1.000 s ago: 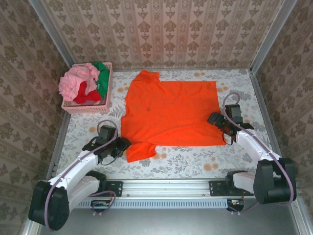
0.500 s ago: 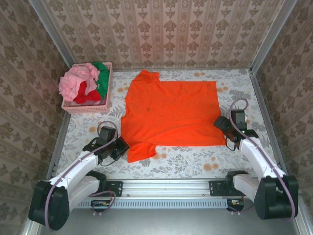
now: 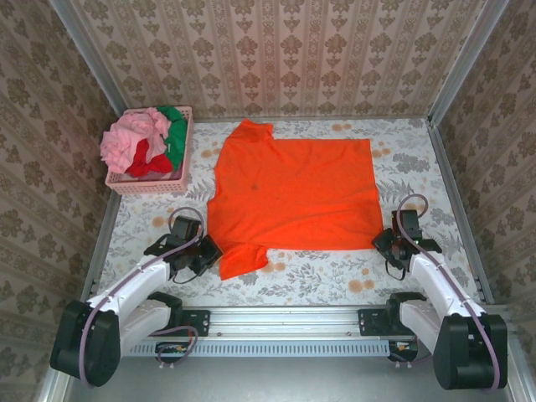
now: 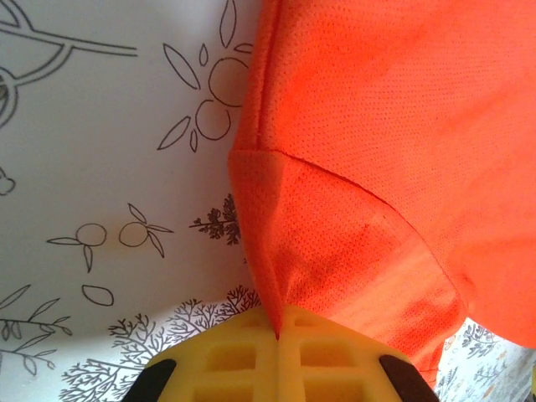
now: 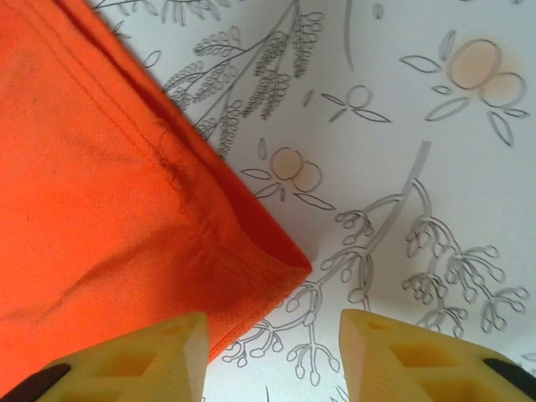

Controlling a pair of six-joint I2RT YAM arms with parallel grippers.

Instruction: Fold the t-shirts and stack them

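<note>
Nothing is folded yet: the orange t-shirt (image 3: pixel 289 193) lies flat. Left jaws clamp its sleeve (image 4: pixel 335 251); right jaws stand apart at its hem corner (image 5: pixel 276 260).

bright orange cloth t-shirt (image 3: pixel 289 193): plain | tabletop (image 3: pixel 335 272): white, grey leaf line-print, pale orange fruits | plastic lattice basket (image 3: pixel 146 186): pink | light pink cloth shirt (image 3: pixel 127 141), red cloth shirt (image 3: pixel 144 161), green cloth shirt (image 3: pixel 177 134): plain | left end effector (image 4: pixel 278 325), right end effector (image 5: pixel 272 322): yellow

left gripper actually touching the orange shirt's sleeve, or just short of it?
Touching. The left wrist view shows the left gripper shut, with the sleeve edge of the orange t-shirt pinched between its yellow jaws.
</note>
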